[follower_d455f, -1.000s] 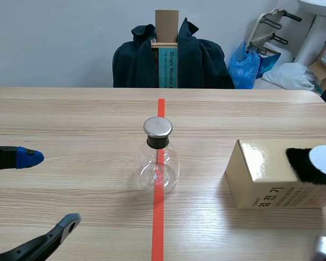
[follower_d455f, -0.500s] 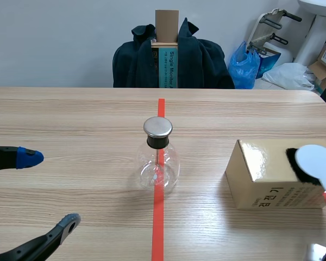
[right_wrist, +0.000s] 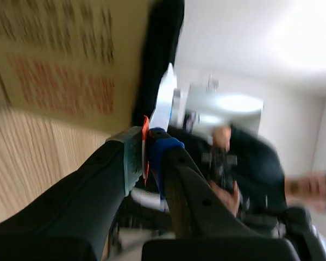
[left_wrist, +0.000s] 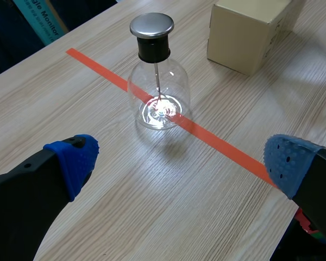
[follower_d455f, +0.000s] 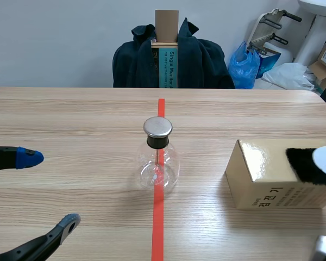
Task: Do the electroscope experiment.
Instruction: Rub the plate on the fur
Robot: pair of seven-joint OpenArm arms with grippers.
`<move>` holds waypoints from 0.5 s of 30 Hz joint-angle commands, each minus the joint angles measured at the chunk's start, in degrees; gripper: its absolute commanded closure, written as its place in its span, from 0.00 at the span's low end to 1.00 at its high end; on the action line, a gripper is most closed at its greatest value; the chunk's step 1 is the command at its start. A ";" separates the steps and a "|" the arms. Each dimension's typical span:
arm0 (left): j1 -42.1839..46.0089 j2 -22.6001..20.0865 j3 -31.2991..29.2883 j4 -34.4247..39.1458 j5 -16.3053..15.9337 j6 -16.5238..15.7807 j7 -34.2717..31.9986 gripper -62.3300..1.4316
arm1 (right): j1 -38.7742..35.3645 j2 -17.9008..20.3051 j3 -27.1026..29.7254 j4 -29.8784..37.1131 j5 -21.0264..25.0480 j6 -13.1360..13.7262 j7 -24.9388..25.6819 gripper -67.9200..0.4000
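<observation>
The left gripper (left_wrist: 179, 160) stood wide open, holding nothing. The right gripper (right_wrist: 145, 149) was clamped on a white paddle (right_wrist: 164, 100), whose blade extended ahead to the black fur (follower_d455f: 304, 163) on the box (follower_d455f: 261, 168). The electroscope (follower_d455f: 158, 160) stood on the tape line (follower_d455f: 158, 217) at mid-table, its long axis vertical and its cap uppermost.

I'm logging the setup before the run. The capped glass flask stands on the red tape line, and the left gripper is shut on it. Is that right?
One slip: the flask stands on the tape line, but the left gripper is open, its fingers spread short of the flask, as the left wrist view shows.
</observation>
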 commanded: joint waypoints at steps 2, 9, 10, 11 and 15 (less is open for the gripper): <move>-0.15 0.44 0.31 0.37 -0.37 -0.02 -0.76 0.00 | -0.11 0.72 -0.07 0.28 0.24 -0.79 3.06 0.98; -0.15 0.44 0.31 0.37 -0.37 -0.02 -0.76 0.00 | -0.13 0.72 -0.50 0.28 0.24 -0.79 5.29 0.98; -0.15 0.44 0.31 0.37 -0.37 -0.02 -0.76 0.00 | -0.13 0.74 -0.50 0.28 0.24 -0.79 5.29 0.98; -0.15 0.44 0.31 0.37 -0.37 -0.02 -0.76 0.00 | -0.11 0.76 -0.48 0.28 0.24 -0.79 5.29 0.98; -0.15 0.44 0.31 0.37 -0.37 -0.02 -0.76 0.00 | -0.13 1.03 -0.48 0.28 0.24 -0.74 5.79 0.98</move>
